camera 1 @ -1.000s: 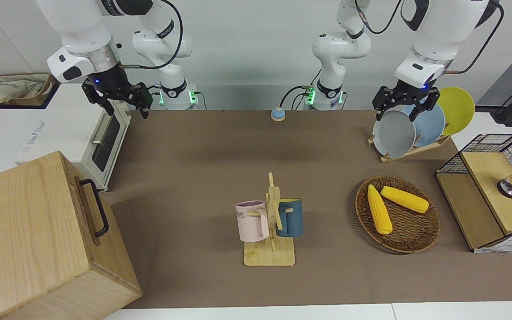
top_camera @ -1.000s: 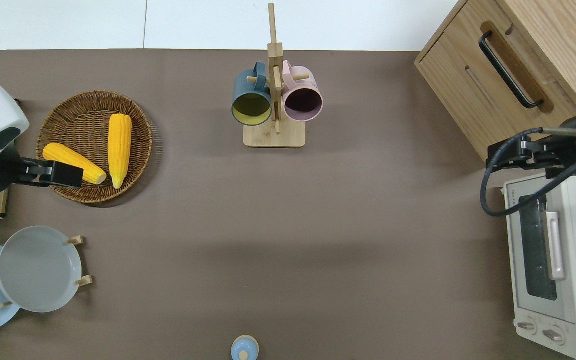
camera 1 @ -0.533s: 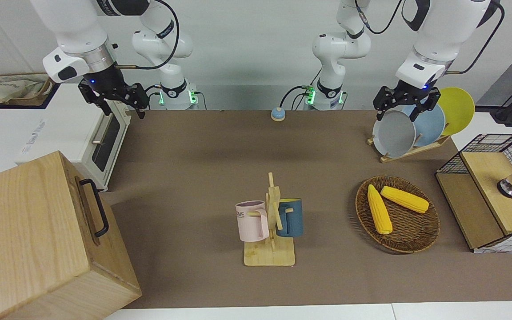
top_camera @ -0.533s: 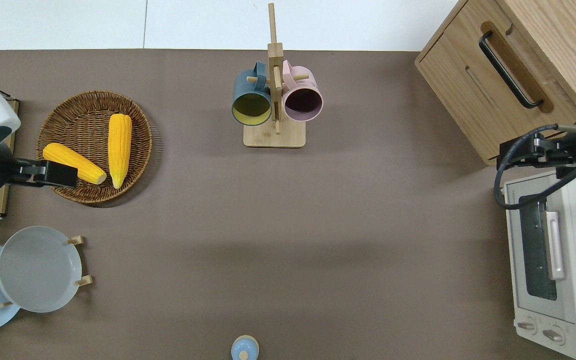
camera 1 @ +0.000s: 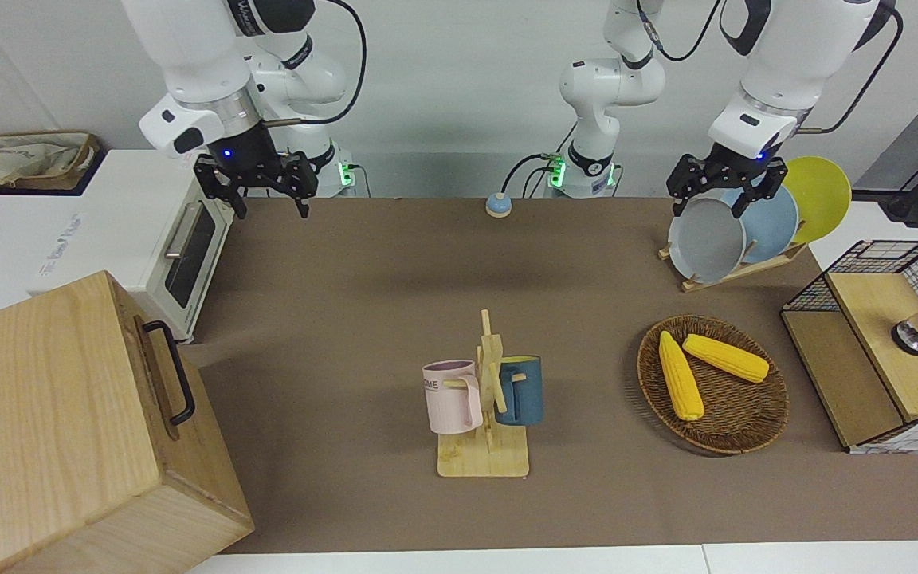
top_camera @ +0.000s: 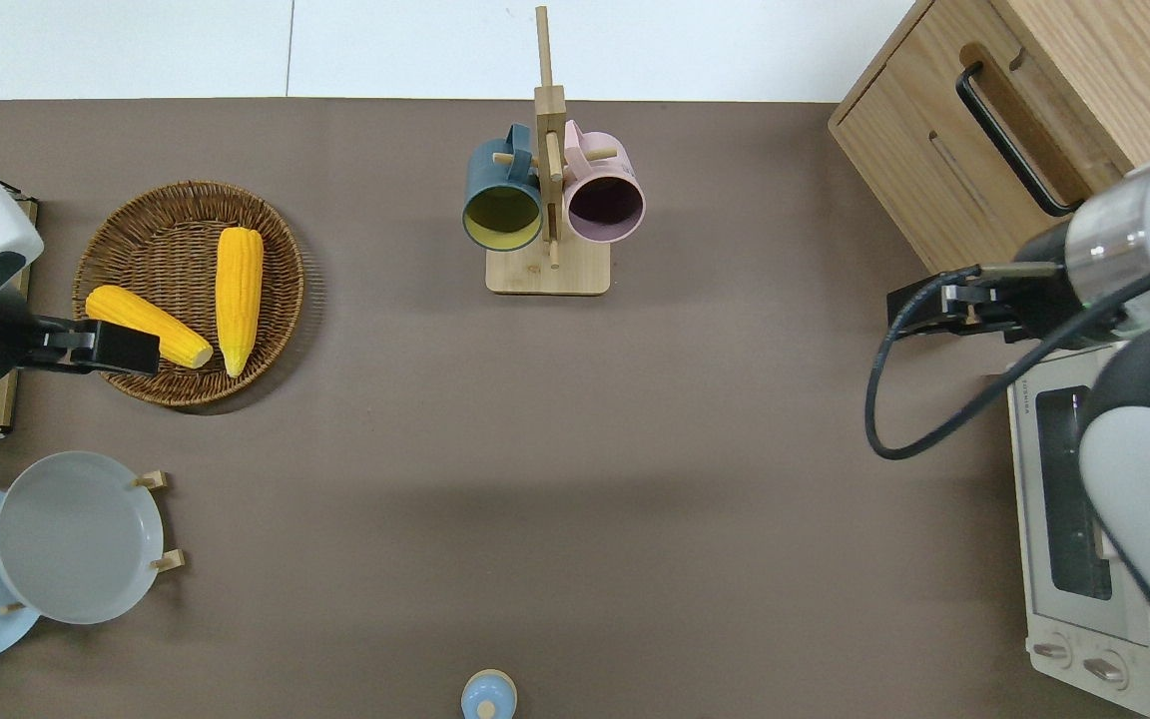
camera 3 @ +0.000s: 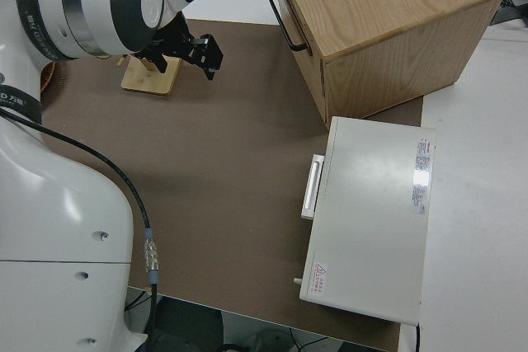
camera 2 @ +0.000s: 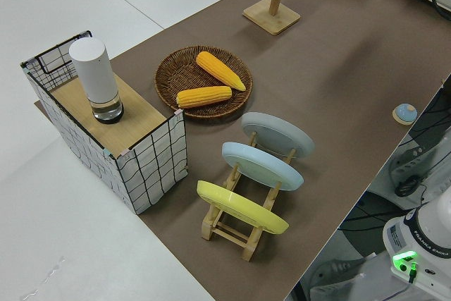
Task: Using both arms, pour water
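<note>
Barely begun, at a guess: nothing gripped, nothing lifted, nothing poured.

Right end effector high in the front view, near the top edge at the right arm's end of the frame, fingers spread and empty. From overhead, over bare bench beside the wooden box, at mid-height of the frame.

Left end effector high in the front view at the opposite end, also spread and empty. From overhead, over the rim of the wicker basket.

Long axis of each near upright in the front view, fingers pointing down toward the bench.

Pink mug and blue mug hanging on the wooden rack, low in the middle of the front view, well apart from both end effectors. White cylinder, perhaps the water vessel, upright on the wire crate, untouched.

Left to do, judging from this: fetching a vessel and a mug, then the whole pour.
</note>
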### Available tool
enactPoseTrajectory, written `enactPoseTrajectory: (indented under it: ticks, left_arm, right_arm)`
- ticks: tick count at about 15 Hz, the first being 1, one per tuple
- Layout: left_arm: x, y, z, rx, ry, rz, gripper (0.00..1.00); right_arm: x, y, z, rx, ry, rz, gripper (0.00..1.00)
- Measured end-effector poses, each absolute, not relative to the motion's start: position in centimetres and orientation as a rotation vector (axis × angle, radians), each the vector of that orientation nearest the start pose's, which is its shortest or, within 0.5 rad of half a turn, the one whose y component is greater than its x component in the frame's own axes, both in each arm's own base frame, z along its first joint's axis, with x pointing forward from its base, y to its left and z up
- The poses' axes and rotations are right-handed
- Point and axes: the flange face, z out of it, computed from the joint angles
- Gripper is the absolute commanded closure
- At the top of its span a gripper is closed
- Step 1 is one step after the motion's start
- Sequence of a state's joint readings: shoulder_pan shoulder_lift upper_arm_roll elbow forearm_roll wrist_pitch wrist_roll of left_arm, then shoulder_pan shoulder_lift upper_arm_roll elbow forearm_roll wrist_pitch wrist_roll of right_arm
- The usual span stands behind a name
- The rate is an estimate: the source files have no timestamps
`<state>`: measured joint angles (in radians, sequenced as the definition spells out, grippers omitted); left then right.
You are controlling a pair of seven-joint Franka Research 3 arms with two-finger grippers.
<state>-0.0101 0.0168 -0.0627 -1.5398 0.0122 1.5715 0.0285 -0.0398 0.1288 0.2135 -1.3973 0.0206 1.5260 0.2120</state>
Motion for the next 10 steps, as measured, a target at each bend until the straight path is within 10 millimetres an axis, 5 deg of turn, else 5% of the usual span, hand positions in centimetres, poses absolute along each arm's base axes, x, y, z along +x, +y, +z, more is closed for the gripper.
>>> enactPoseTrajectory:
  ticks: [6,10]
  left_arm:
    - [55.9,-3.2,63.0,-3.127,0.138,-0.024,0.00]
    - [56.0,1.3,62.9,-3.126,0.107,-0.021,0.00]
  right_arm:
    - [60.5,17.6,55.3,-3.063,-0.126,0.029,0.011]
    - [62.2,23.7,50.1,-3.019,-0.238,-0.054,0.011]
